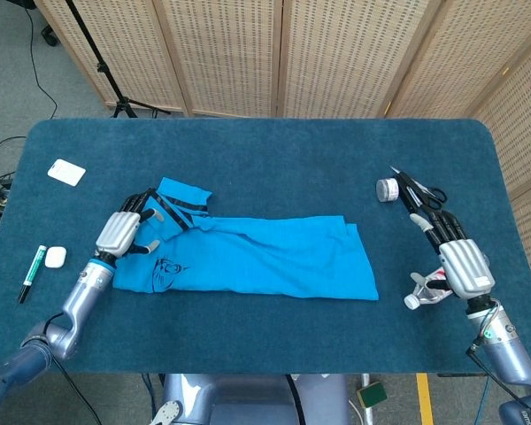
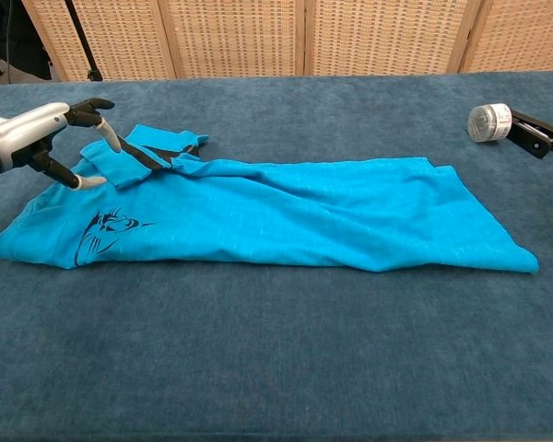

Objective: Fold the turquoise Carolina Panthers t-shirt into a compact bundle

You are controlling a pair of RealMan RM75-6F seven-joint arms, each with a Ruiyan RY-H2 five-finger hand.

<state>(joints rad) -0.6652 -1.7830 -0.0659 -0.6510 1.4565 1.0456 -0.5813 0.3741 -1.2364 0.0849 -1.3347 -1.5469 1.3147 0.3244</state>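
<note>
The turquoise t-shirt (image 1: 248,252) lies folded into a long flat strip across the middle of the table, also seen in the chest view (image 2: 286,216). Its black panther logo (image 2: 106,230) is near the left end, and a black-trimmed sleeve (image 2: 143,152) is folded over at the upper left. My left hand (image 1: 124,232) hovers low over that left end (image 2: 37,138) with fingers spread, and its thumb tip touches the cloth beside the sleeve. Nothing is gripped. My right hand (image 1: 456,257) is held above the table well right of the shirt, fingers apart and empty; the chest view does not show it.
A small round jar (image 1: 388,189) and black scissors (image 1: 422,190) lie at the right, just beyond my right hand. A white card (image 1: 66,171), a small white object (image 1: 55,257) and a marker (image 1: 25,279) sit near the left edge. Wicker screens stand behind the table.
</note>
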